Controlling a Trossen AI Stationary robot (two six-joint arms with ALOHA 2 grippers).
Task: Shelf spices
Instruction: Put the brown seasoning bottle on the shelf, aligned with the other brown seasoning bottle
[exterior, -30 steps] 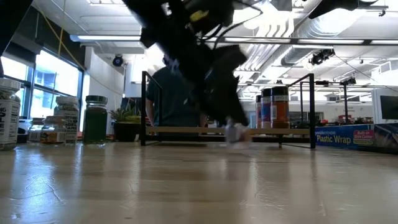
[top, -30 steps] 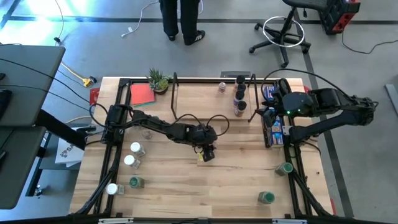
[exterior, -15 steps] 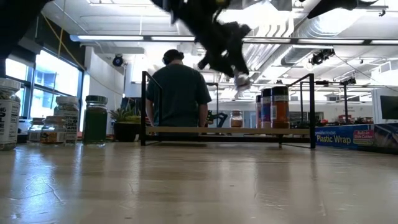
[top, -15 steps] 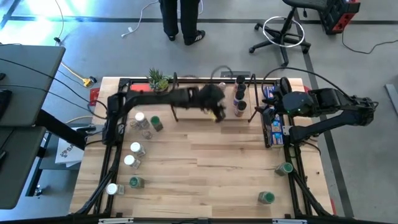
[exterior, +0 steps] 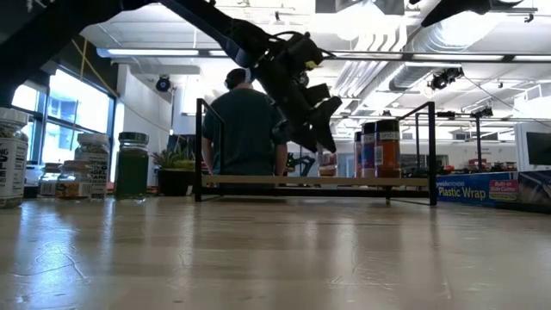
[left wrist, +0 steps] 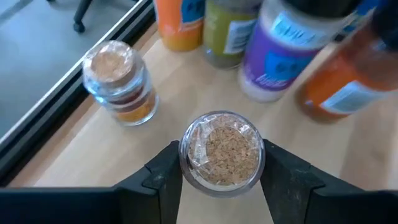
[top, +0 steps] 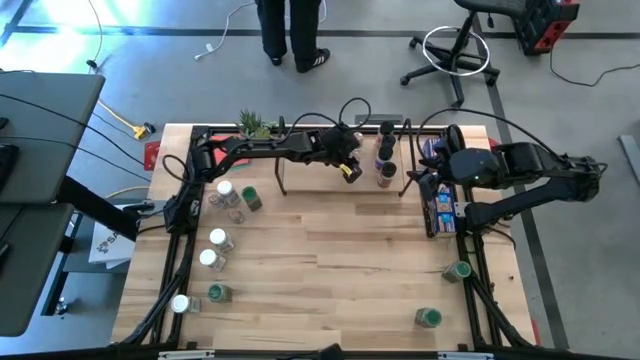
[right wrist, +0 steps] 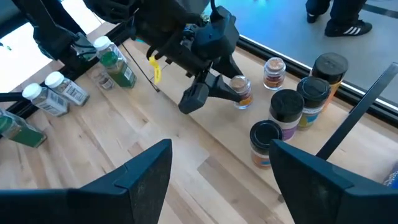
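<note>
My left pincer [left wrist: 221, 171], clamped on a clear-topped spice jar [left wrist: 222, 154], has swung from mid-surface to just above the shelf [top: 320, 178]. Shelved jars [top: 384, 160] stand just beyond; release remains. My right pincer [right wrist: 217, 171], fingers apart, waits alongside.

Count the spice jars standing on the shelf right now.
5: one clear-topped jar alone, four black-capped jars clustered toward the shelf's right end. The left pincer holds a sixth jar.
</note>
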